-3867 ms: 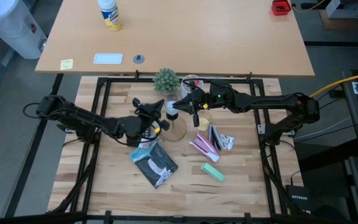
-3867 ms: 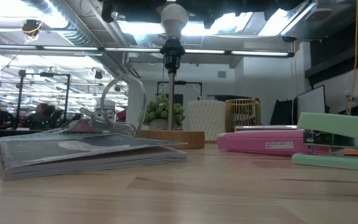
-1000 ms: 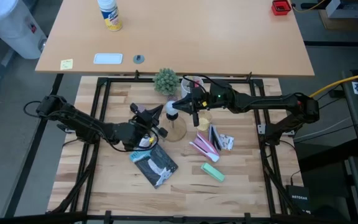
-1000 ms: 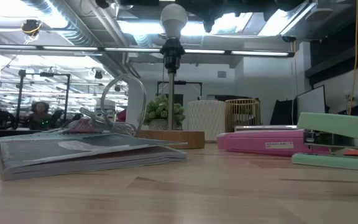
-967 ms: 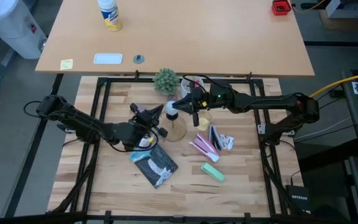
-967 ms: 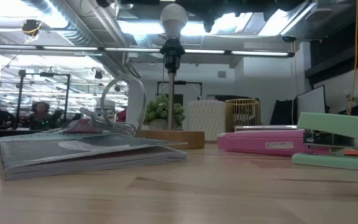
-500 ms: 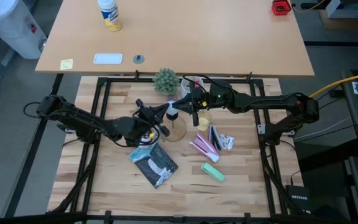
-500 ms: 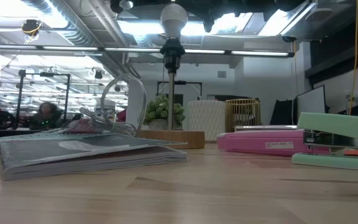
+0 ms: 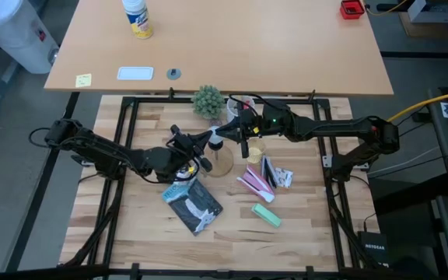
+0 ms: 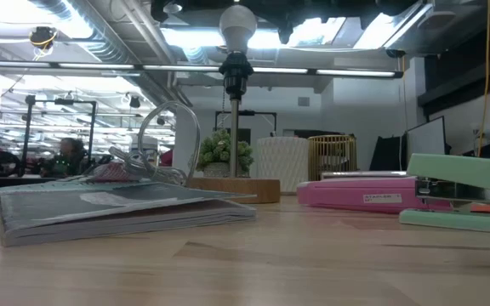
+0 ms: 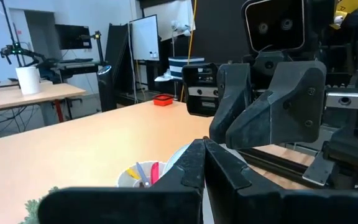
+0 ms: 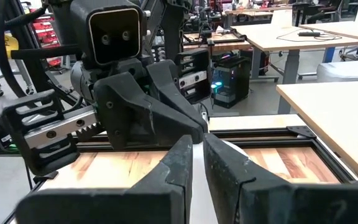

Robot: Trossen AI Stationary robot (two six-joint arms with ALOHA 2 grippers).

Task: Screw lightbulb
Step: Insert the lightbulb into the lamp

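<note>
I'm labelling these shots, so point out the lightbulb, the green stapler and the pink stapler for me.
lightbulb (image 10: 238, 23), low view, on the rounded white glass above the black socket.
green stapler (image 10: 462, 189), low view, on its mint top arm.
pink stapler (image 10: 360, 189), low view, on its long pink side.

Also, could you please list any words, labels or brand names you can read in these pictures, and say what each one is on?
"NETGEAR": on the black box on the floor off the table's right side.
Label on the pink object: too small to read.
Cover of the booklet: blurred, unreadable.
Label on the white bottle on the far desk: blurred, unreadable.
</note>
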